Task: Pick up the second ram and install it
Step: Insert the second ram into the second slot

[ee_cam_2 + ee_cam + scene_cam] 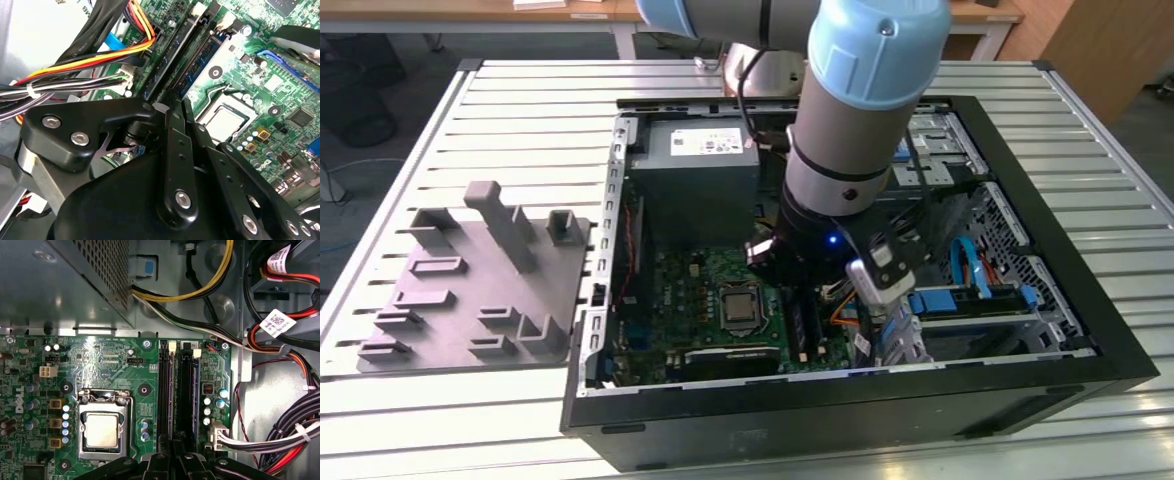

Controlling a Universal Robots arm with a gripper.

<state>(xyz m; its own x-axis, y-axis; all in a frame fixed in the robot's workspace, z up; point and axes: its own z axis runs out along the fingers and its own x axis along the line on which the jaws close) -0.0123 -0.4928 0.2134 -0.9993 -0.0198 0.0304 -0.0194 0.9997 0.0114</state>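
**Robot arm lowered into an open computer case, gripper over the memory slots.**
A slatted desk (454, 430) carries the open computer case (854, 400), into which the arm (867, 110) is lowered; a grey moulded tray (467, 300) lies beside the case, on the exterior view's left. Inside, the green motherboard (110, 365) with its bare processor (102, 432) is seen, the black memory slots (186, 400) running just beside it. The second ram (202, 62) is seen lying along a slot, its dark blue-green board reaching up to the gripper (175, 107). The fingers (172, 130) are drawn close together there; whether the stick is gripped cannot be told.
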